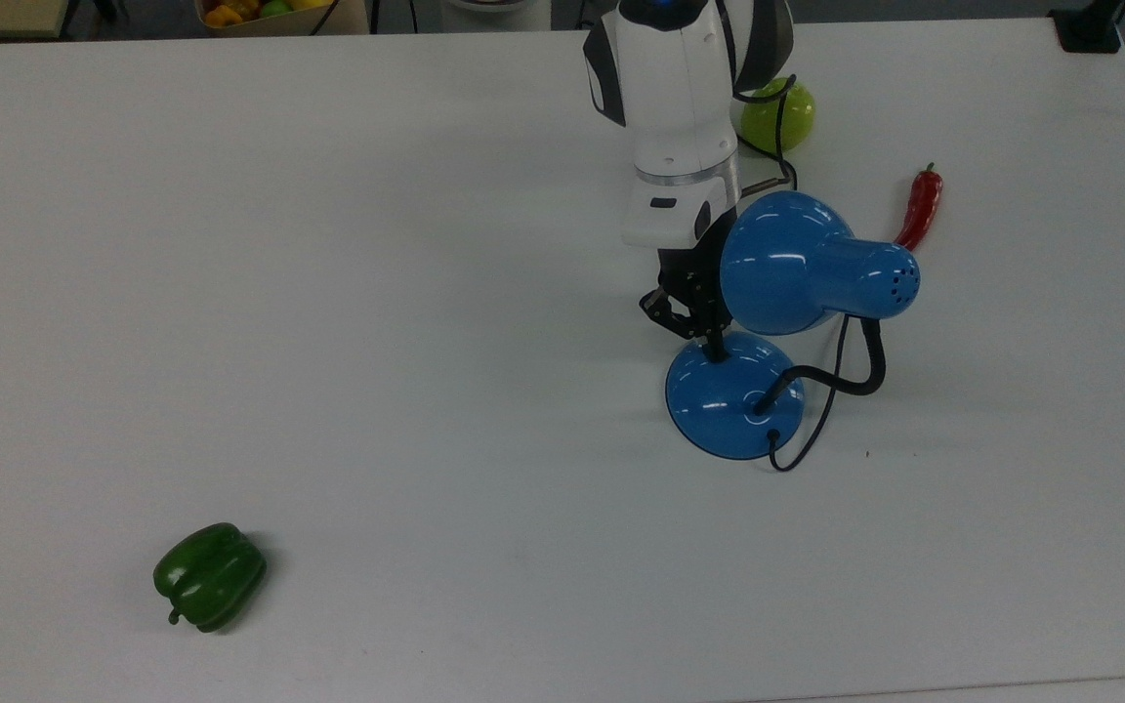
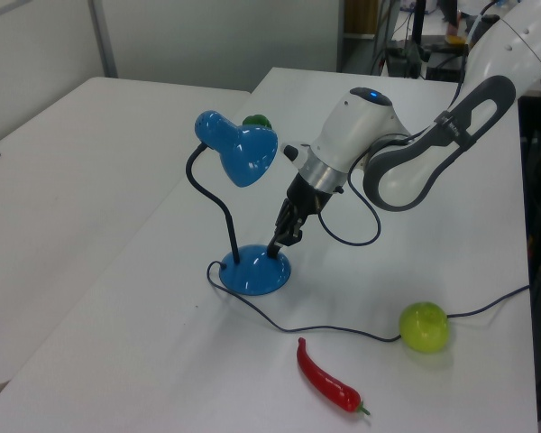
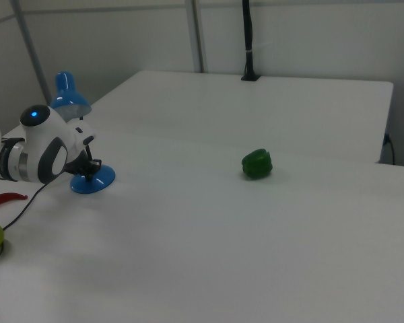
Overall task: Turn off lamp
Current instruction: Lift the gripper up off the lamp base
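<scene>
The blue lamp stands on the white table, its domed base (image 1: 733, 405) below its cone shade (image 1: 797, 264). A black gooseneck (image 1: 865, 366) joins them. No light falls from the shade. My gripper (image 1: 716, 351) is shut, and its fingertips press down on the top view's upper edge of the base. The left view shows the same contact, with the gripper (image 2: 273, 250) on the base (image 2: 251, 275) below the shade (image 2: 243, 153). In the right view the gripper (image 3: 89, 175) sits at the base (image 3: 94, 180).
A red chilli (image 1: 919, 207) and a green apple (image 1: 782, 115) lie beyond the lamp, and the black cord (image 2: 343, 331) runs past them. A green bell pepper (image 1: 209, 576) lies far off at the top view's lower left. A box of fruit (image 1: 270, 12) sits past the table's far edge.
</scene>
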